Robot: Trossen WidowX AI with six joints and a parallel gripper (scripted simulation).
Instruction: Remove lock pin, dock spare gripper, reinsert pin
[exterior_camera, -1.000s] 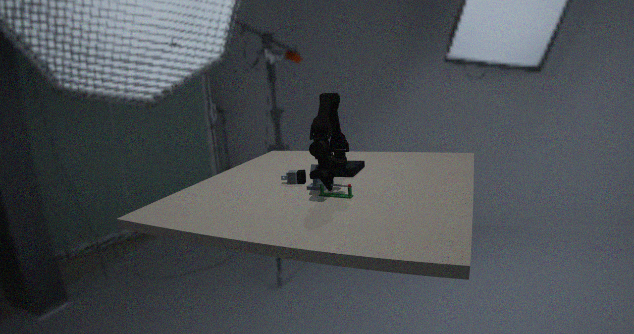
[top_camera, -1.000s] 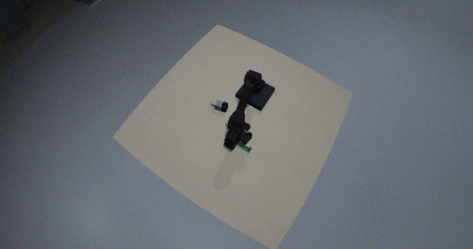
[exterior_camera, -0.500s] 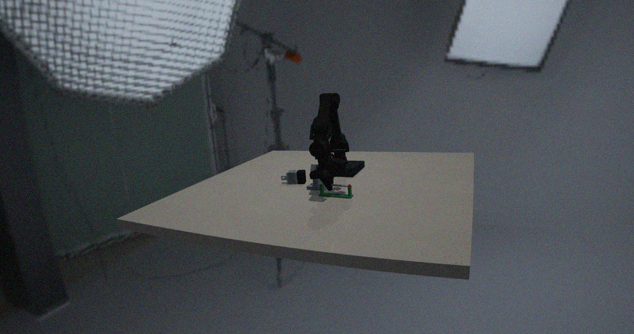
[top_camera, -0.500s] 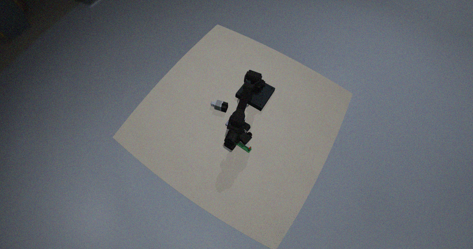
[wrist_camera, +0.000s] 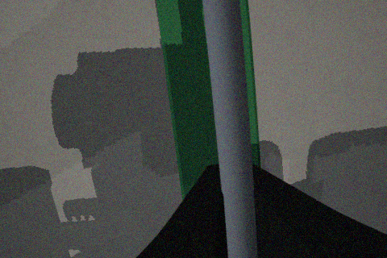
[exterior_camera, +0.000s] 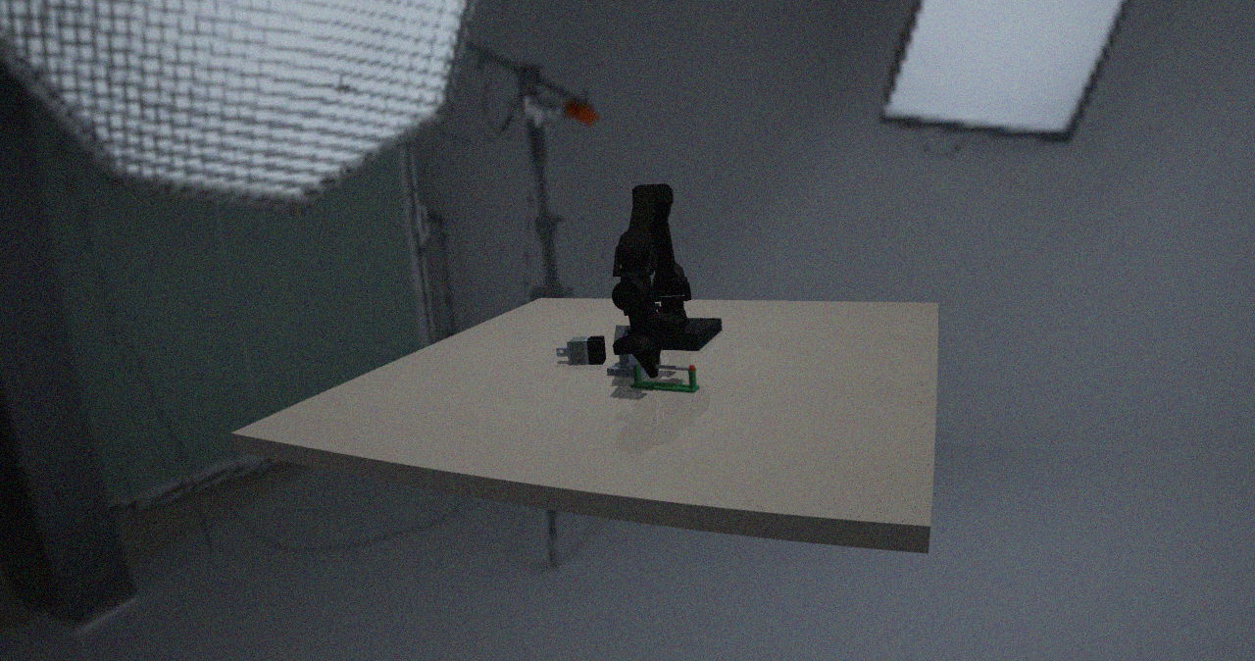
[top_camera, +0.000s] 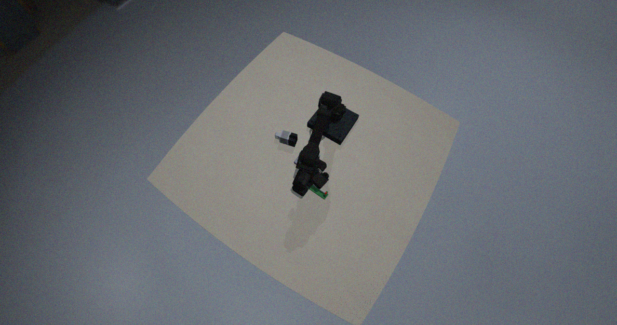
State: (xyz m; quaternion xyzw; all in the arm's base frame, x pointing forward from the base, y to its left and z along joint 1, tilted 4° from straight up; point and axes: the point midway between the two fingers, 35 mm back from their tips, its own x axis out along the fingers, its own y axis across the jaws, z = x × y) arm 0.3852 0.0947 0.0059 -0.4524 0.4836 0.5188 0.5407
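- Far left, exterior view: a large bright grid-covered light panel (exterior_camera: 227, 60) is seen above the table level; a dark stand with an orange part (exterior_camera: 542, 174) is seen behind the pale beige square table (top_camera: 241, 202) (exterior_camera: 789, 446).
- Left on the table: the spare gripper, a grey block with a black end and a small light tab (top_camera: 286, 138) (exterior_camera: 580, 350), is laid on its side, tab pointed left, apart from the mount. Not docked.
- Next right: the blue-grey mount (top_camera: 296, 161) (exterior_camera: 621, 370) is mostly hidden by the arm. Its socket can't be made out.
- Middle: the black arm's gripper (top_camera: 311, 184) (exterior_camera: 652, 373) (wrist_camera: 228, 176) is pointed down at the left part of the cradle. Fingers are nearly together, clamped on the lock pin, a slim smooth grey metal rod (exterior_camera: 676, 367) (wrist_camera: 230, 89).
- Just right: the pin's shaft is lined up above the long green cradle with upright end posts (top_camera: 320, 192) (exterior_camera: 667, 386) (wrist_camera: 189, 89); a red end (top_camera: 326, 192) (exterior_camera: 691, 367) is seen at the right post. Contact with the posts can't be told.
- Behind, to the right: the arm's flat dark base plate (top_camera: 345, 128) (exterior_camera: 707, 332) is set on the table.
- Upper right, exterior view: a bright rectangular light panel (exterior_camera: 1009, 42) is seen, tilted.
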